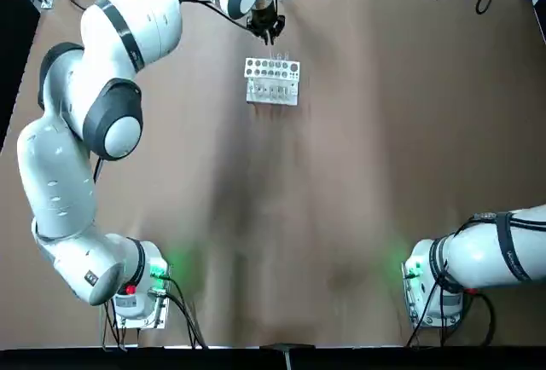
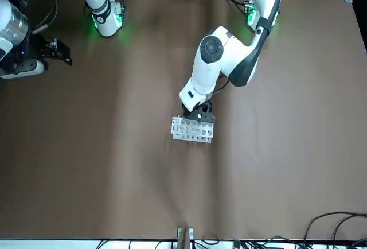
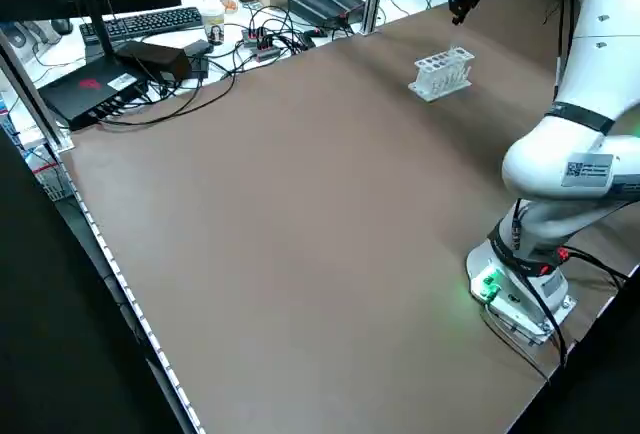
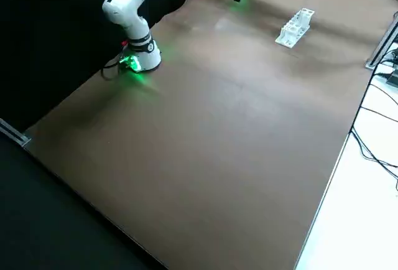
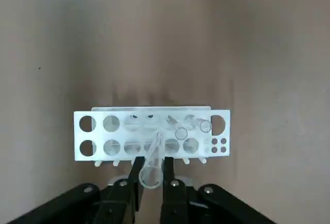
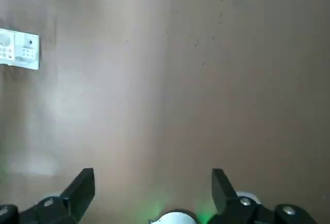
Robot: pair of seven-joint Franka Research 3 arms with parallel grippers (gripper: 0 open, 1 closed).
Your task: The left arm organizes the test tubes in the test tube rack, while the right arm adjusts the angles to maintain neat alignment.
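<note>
Overhead and opposite cameras share the test tube rack (image 1: pixel 272 80); the left wrist camera looks closely down onto it.

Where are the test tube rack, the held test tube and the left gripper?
test tube rack (image 5: pixel 98 135): left wrist view, holed top face.
test tube (image 5: pixel 151 170): left wrist view, clear wall.
left gripper (image 5: pixel 151 180): left wrist view, between fingertips.

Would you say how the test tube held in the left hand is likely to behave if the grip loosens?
The clear test tube, pinched in the left hand, looks smooth, so probably slippery. It seems thin-walled, likely fragile. Round, it would probably roll on the table beside the rack.
</note>
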